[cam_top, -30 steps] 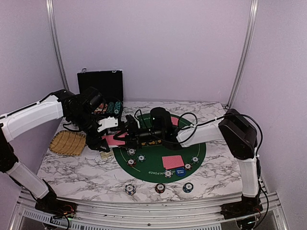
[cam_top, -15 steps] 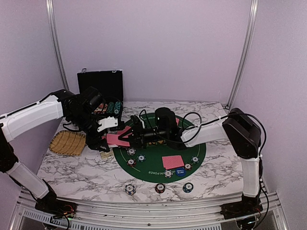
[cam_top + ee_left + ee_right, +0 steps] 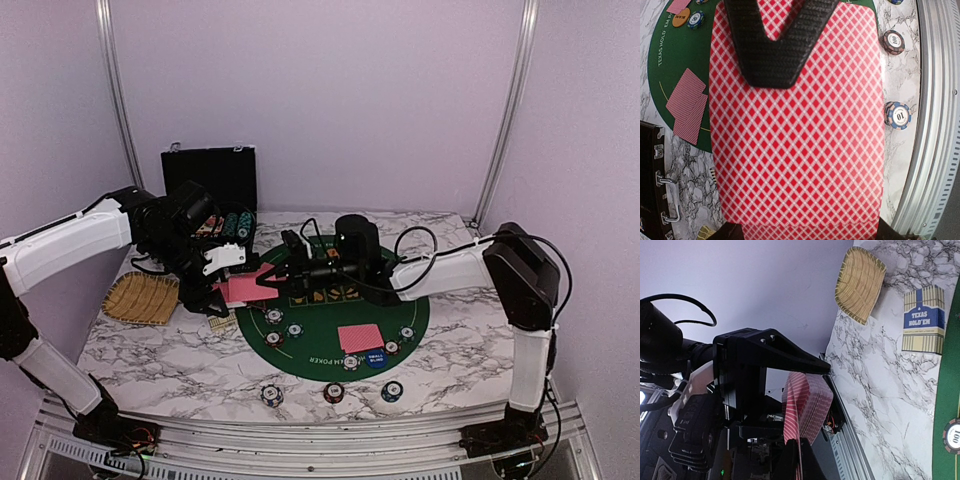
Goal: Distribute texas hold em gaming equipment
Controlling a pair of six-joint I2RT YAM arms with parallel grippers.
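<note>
We are dealing: our left gripper (image 3: pixel 228 288) clamps the deck of cards (image 3: pixel 797 130) above the table (image 3: pixel 150 350), at the green mat's (image 3: pixel 310 345) left edge. Our right gripper (image 3: pixel 272 284) pinches the top card (image 3: pixel 794 426). Next, we judge, it must slide free and land on the mat.

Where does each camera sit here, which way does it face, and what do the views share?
Top external: above and behind the bases, looking down on the green mat; both arms show.
Left wrist: behind the left hand, looking down over the red-backed deck it grips; the right hand reaches in.
Right wrist: faces the left hand and straw tray; own fingertips pinch the top card.
Shared: all three show the deck.
</note>
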